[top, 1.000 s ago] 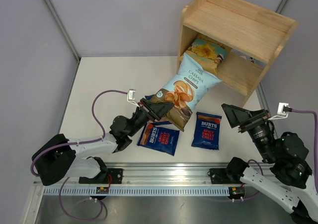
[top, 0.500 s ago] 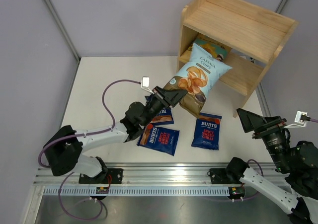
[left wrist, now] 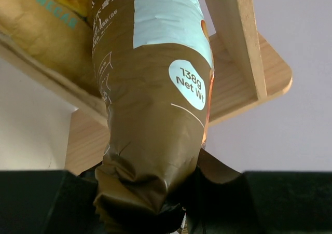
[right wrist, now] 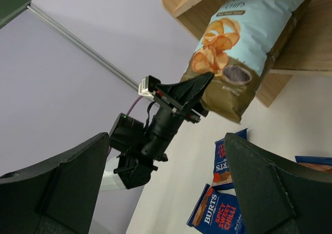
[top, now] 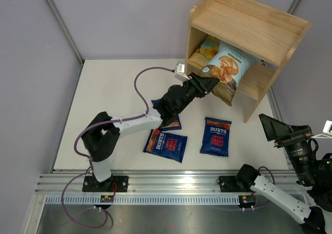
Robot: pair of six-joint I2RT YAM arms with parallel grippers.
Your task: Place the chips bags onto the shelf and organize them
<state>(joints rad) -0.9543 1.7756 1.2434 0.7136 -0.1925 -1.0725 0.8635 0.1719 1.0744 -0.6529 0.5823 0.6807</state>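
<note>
The light blue Cassava chips bag (top: 229,67) is tilted, with its top inside the lower tier of the wooden shelf (top: 249,22). My left gripper (top: 204,84) is shut on the bag's brown bottom end (left wrist: 155,140). Beside it in that tier lies a tan-yellow bag (top: 208,46). Three dark blue Burts bags lie flat on the table: one (top: 215,136), another (top: 166,145), and a third (top: 172,123) partly under the left arm. My right gripper (top: 277,133) hangs open and empty at the right, away from the bags; its view shows the Cassava bag (right wrist: 244,42) and the left gripper (right wrist: 192,91).
The shelf stands at the table's back right, with its side panel (left wrist: 233,37) right beside the held bag. Grey walls enclose the table on the left and back. A metal rail (top: 155,184) runs along the near edge.
The left arm has carried the Cassava bag up and right from above the table into the shelf's lower tier. The right arm has drawn back toward the lower right, still open.
</note>
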